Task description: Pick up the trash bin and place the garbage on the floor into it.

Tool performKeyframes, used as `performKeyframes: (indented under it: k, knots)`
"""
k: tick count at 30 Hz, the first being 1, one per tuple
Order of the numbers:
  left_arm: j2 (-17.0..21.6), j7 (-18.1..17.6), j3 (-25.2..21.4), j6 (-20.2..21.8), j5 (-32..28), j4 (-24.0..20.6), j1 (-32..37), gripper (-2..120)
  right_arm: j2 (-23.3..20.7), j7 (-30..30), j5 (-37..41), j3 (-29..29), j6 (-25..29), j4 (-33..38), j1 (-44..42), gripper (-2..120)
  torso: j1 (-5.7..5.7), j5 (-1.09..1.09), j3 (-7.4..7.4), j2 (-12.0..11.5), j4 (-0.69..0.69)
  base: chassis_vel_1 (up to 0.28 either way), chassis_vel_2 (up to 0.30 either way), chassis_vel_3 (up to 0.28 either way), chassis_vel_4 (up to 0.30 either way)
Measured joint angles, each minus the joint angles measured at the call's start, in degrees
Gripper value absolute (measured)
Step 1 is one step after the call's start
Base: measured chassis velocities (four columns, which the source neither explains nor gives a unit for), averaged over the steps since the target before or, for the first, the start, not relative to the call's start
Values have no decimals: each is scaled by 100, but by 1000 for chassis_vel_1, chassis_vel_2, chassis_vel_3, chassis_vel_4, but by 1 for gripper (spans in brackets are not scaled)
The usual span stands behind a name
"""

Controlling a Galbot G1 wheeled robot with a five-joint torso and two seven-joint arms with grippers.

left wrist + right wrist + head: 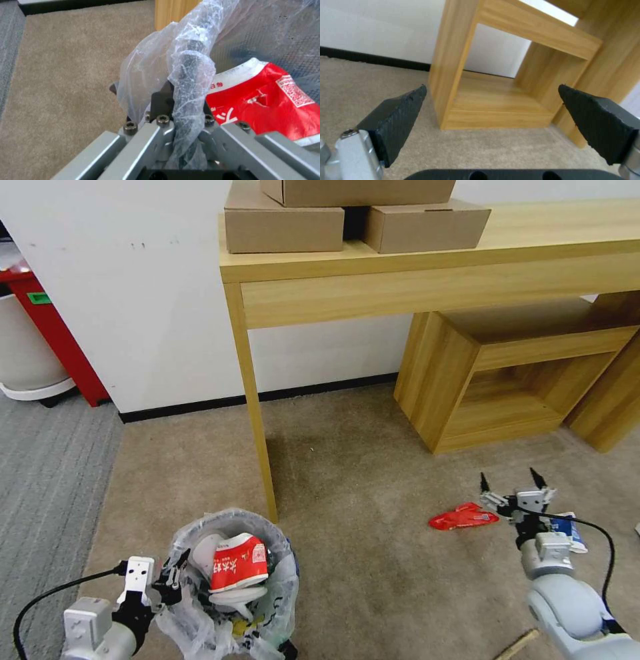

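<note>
Crinkly translucent plastic bag; matt wooden table.

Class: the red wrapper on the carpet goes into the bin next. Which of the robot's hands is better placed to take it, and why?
The right hand: it is open, empty and beside the red wrapper. The left hand is shut on the trash bin's rim.

The head camera looks forward and down over the carpet toward the wooden shelf unit, which the low right wrist camera also faces, while the left wrist camera sits tight against the trash bin rim.
</note>
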Motion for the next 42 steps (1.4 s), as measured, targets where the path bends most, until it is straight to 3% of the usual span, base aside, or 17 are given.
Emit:
performKeyframes:
  k: [10, 13, 22, 32, 42]
  knots:
    - [-711, 135, 87, 220, 343, -79, -115, 0, 674, -121, -376, 481, 182, 170, -487, 100, 0, -1, 0, 0, 0, 0, 0, 0, 0]
    - [-757, 141, 100, 299, 433, -137, -32, 0, 780, -121, -429, 529, 146, 249, -543, 100, 0, 2, 0, 0, 0, 0, 0, 0, 0]
    - [-676, 30, -81, 573, 184, -266, 39, 0, 1173, -305, -715, 653, 224, 281, -648, 100, 0, -1, 0, 0, 0, 0, 0, 0, 0]
    - [-561, -488, -93, 1232, -364, -284, -30, 0, 1656, -477, -1265, 650, 587, 228, -836, 100, 0, -1, 0, 0, 0, 0, 0, 0, 0]
    - [-396, -633, -198, 1293, -710, -317, -119, 0, 1964, -596, -1377, 896, 774, 238, -848, 100, 1, 0, 0, 0, 0, 0, 0, 0, 0]
